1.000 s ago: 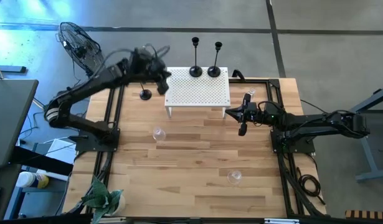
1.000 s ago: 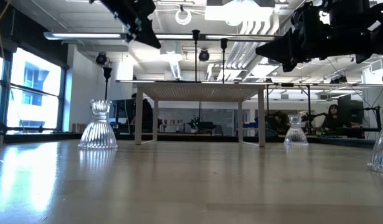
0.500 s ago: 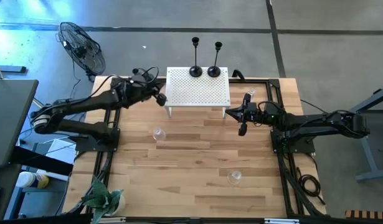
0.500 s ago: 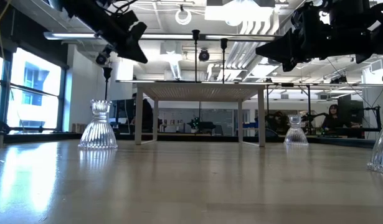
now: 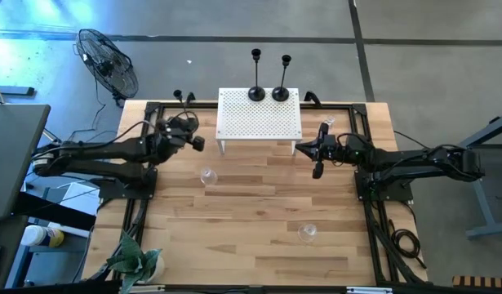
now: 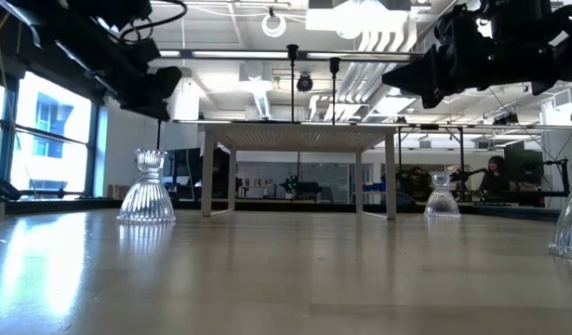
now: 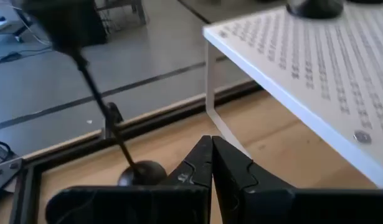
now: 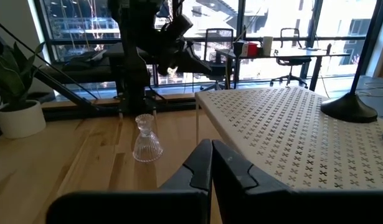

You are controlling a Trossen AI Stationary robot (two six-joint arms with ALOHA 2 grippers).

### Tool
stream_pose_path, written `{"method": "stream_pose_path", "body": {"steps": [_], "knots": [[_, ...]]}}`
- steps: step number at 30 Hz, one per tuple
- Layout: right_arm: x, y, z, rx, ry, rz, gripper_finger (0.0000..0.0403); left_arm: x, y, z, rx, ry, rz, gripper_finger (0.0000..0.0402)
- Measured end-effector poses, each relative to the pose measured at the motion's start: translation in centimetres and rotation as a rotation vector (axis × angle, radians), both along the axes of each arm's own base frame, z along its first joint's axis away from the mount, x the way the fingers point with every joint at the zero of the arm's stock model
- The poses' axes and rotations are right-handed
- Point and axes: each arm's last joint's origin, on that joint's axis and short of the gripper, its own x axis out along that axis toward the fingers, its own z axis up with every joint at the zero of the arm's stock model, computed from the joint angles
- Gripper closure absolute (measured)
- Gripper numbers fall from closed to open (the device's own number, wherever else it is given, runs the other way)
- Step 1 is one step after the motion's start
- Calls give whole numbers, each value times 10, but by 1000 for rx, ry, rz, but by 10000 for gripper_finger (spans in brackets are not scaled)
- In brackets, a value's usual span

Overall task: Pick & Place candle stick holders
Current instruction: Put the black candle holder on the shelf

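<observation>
your left gripper (image 7: 211,163), fingers pressed together, has dropped back beside the white perforated shelf (image 5: 259,114); two matte black candle stick holders (image 5: 255,92) stand on it, the third (image 7: 141,172) on wood near your fingers; right gripper (image 8: 211,163) shut

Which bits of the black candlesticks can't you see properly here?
- Left wrist view: the floor candlestick has a cup that is just a dark blur at the top.
- High view: the left arm covers that candlestick's base.
- Right wrist view: the stand candlestick on the white stand shows its base, but its stem runs off the picture's edge, so the cup is cut off.
</observation>
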Motion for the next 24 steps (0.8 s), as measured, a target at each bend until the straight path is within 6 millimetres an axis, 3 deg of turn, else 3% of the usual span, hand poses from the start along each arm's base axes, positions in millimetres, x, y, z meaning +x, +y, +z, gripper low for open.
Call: {"method": "stream_pose_path", "body": {"steps": [11, 18, 24], "knots": [[0, 0, -1, -5, 11, 0, 401, -49, 14, 30, 69, -146, -136, 401], [0, 0, -1, -10, 13, 0, 402, -74, 16, 12, 79, -210, -189, 401], [0, 0, -1, -7, 12, 0, 402, -87, 23, 5, 95, -157, -135, 401]]}}
